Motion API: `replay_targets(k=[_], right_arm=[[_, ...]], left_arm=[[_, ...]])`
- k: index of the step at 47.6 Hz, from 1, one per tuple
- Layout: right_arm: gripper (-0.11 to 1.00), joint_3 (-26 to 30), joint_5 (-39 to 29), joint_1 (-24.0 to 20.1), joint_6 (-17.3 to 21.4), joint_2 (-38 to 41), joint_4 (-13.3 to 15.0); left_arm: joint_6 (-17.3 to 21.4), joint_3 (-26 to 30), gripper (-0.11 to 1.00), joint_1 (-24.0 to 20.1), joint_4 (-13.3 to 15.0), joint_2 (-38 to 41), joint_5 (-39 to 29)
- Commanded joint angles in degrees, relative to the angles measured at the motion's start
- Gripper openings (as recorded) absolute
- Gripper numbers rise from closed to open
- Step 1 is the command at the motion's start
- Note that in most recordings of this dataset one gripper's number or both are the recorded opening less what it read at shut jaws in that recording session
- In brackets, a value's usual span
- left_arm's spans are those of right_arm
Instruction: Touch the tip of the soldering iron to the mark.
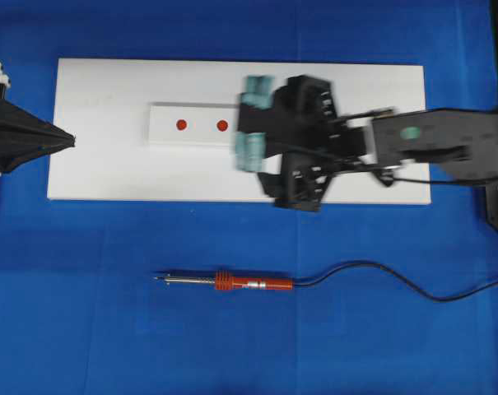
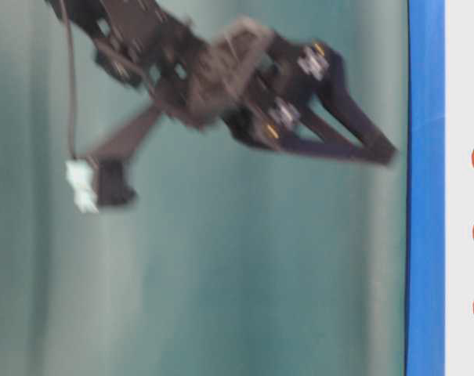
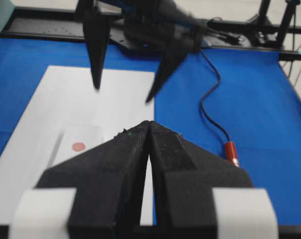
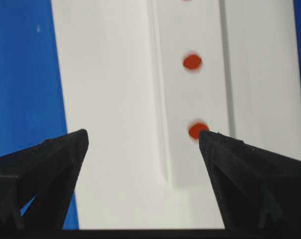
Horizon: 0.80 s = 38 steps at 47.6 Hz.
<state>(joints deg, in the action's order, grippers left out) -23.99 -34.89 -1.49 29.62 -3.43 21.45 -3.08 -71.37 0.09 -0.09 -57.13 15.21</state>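
Soldering iron [image 1: 232, 282] lies flat on the blue worktop [image 1: 84, 313], parallel to and clear of the near long edge of the white board [image 1: 100, 173], with nothing gripping it. Its tip [image 1: 159, 277] points toward the left of the overhead view; the orange-red handle [image 1: 255, 284] sits mid-length and the black cord [image 1: 380, 276] trails off to the right. The right pincer [image 1: 250, 123] hangs above the board, blurred, with its jaws spread wide and empty; its wrist view shows two red marks [image 4: 192, 61] on the raised white strip [image 4: 205, 89] between the open fingers. The left pincer [image 3: 149, 130] is parked at the board's left end with its jaws pressed together, holding nothing. The step in hand is judged to be the pickup. The right pincer should descend over the handle, not the metal shaft, with the jaws straddling it across its width, and close squarely so the iron does not roll. The cord should be kept slack and clear of the board before the tip is carried to a mark.
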Motion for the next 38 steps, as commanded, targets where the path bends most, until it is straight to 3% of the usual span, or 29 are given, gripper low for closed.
replay_targets(k=[1,38], right_arm=[[0.89,-2.5,0.4,0.1,0.1,-6.6,0.0],[0.89,-37.6,13.9,2.6,0.1,-52.6,0.2]], left_arm=[[-0.1,0.7,0.00,0.1,0.0,0.1,0.3],[0.0,0.8,0.00,0.1,-0.1,-0.5,0.2]])
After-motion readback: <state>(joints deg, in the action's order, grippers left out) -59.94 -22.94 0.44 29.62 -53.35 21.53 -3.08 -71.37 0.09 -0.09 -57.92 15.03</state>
